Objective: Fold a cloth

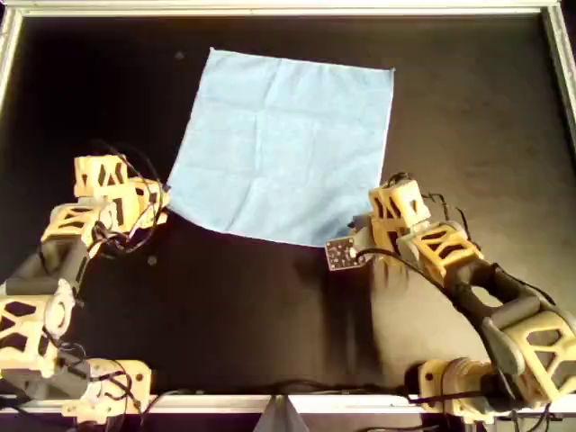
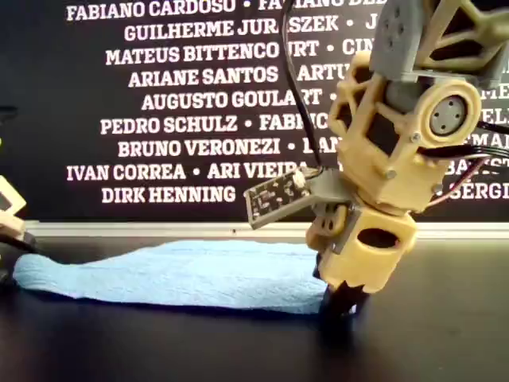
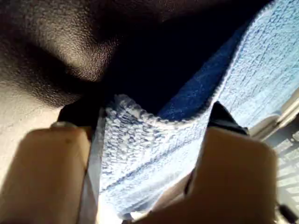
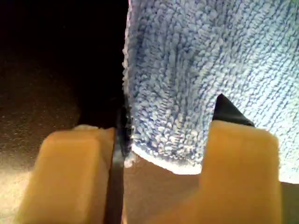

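Observation:
The light blue cloth (image 1: pixel 283 148) lies spread flat on the black table. One arm's gripper (image 1: pixel 155 203) stands at the cloth's near corner on the overhead view's left, the other arm's gripper (image 1: pixel 364 234) at its near corner on the right. The wrist views do not tell which arm is which. My first gripper (image 3: pixel 154 130) is open, with a raised, puckered corner of the cloth (image 3: pixel 261 70) between its fingers. My second gripper (image 4: pixel 163 135) is open, with a flat corner of the cloth (image 4: pixel 210 56) between its fingers. The exterior view shows the cloth (image 2: pixel 175 274) and one gripper (image 2: pixel 340 306) tip-down at its corner.
A white frame rail (image 1: pixel 288 7) borders the black table (image 1: pixel 270 315). Both arm bases (image 1: pixel 108 387) (image 1: pixel 459 382) stand at the near edge. A small camera board (image 1: pixel 340 254) sticks out beside the gripper on the overhead view's right. A banner of names (image 2: pixel 183 103) hangs behind the table.

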{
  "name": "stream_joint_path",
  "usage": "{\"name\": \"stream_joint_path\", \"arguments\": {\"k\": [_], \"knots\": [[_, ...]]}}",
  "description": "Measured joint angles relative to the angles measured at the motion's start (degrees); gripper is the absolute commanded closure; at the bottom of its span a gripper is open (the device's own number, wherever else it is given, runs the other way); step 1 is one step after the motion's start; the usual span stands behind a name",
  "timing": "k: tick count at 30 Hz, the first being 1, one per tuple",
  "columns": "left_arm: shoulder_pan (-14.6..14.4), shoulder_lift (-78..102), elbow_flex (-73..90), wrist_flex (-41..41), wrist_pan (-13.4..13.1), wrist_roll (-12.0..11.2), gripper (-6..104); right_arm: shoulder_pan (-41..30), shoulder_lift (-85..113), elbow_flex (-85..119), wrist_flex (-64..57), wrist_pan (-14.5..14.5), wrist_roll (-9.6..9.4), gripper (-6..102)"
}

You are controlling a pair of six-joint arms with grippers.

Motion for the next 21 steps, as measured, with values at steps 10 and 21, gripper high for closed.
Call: {"name": "stream_joint_path", "arguments": {"k": [10, 21], "knots": [[-1.2, -0.1, -0.5, 0.1, 0.0, -0.2, 89, 0.0, -0.2, -0.8, -0.1, 0.0, 0.00, 84], [-1.3, -0.1, -0.4, 0.1, 0.0, -0.2, 99, -0.2, -0.4, -1.1, -0.1, 0.0, -0.18, 95]]}}
